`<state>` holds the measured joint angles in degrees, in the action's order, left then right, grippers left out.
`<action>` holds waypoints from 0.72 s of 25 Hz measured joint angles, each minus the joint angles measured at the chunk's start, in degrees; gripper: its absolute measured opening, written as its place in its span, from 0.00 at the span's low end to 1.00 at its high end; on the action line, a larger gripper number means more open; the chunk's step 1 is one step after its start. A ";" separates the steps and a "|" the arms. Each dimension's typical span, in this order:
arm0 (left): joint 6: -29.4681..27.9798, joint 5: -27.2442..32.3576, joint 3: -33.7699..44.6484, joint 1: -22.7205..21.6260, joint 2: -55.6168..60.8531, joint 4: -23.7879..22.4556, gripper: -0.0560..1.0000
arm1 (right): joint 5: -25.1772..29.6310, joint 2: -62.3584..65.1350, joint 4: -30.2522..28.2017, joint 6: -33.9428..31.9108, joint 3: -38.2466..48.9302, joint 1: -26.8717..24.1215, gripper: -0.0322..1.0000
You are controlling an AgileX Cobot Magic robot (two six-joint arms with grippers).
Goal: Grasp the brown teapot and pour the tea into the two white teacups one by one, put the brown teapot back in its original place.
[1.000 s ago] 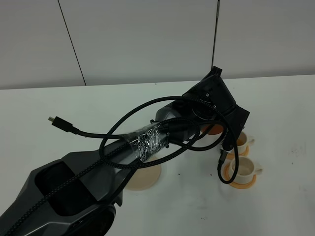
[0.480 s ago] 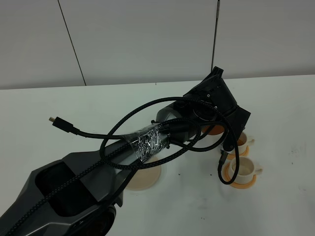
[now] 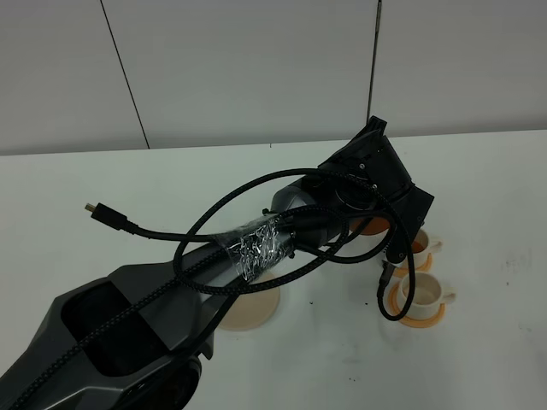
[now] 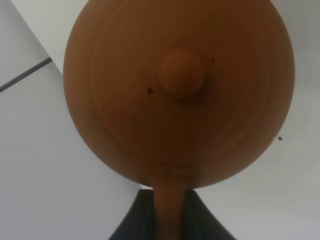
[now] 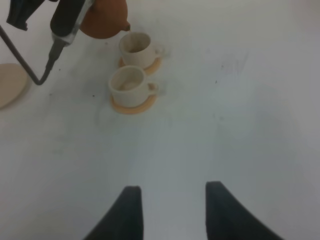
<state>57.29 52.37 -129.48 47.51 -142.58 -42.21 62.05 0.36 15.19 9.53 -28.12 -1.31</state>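
— Where's the pot?
— My left gripper [image 4: 169, 220] is clamped on the handle of the round terracotta clay teapot [image 4: 175, 90], spout at the rim of the farther small white cup [image 5: 135, 47]. I'd tilt slowly, aiming inside the rim. My right gripper [image 5: 170, 212] hangs spread wide, empty.

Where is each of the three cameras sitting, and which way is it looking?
Exterior high: mounted high, looking down on the white table toward the wall; the left arm hides most of the brown teapot.
Left wrist: on the left arm, facing the teapot's lid close up; the left gripper pinches its handle.
Right wrist: on the right arm, facing across the table to the two white teacups; the open right gripper shows.
Shared: exterior and right wrist both show teapot and teacups.
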 joint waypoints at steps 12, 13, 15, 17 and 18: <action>0.12 -0.06 0.00 0.04 0.00 -1.36 0.21 | 0.00 0.00 0.00 0.00 0.00 0.00 0.32; 0.12 -0.06 0.00 0.04 0.00 -1.37 0.21 | 0.00 0.00 0.00 0.00 0.00 0.00 0.32; 0.12 -0.06 0.00 0.04 0.00 -1.37 0.21 | 0.00 0.00 0.00 0.00 0.00 0.00 0.32; 0.12 -0.06 0.00 0.04 0.00 -1.42 0.21 | 0.00 0.00 0.00 0.00 0.00 0.00 0.32; 0.12 -0.06 0.00 0.04 0.00 -1.42 0.21 | 0.00 0.00 0.00 0.00 0.00 0.00 0.32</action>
<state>57.42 52.31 -129.48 47.56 -142.58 -43.63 62.05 0.36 15.19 9.53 -28.12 -1.31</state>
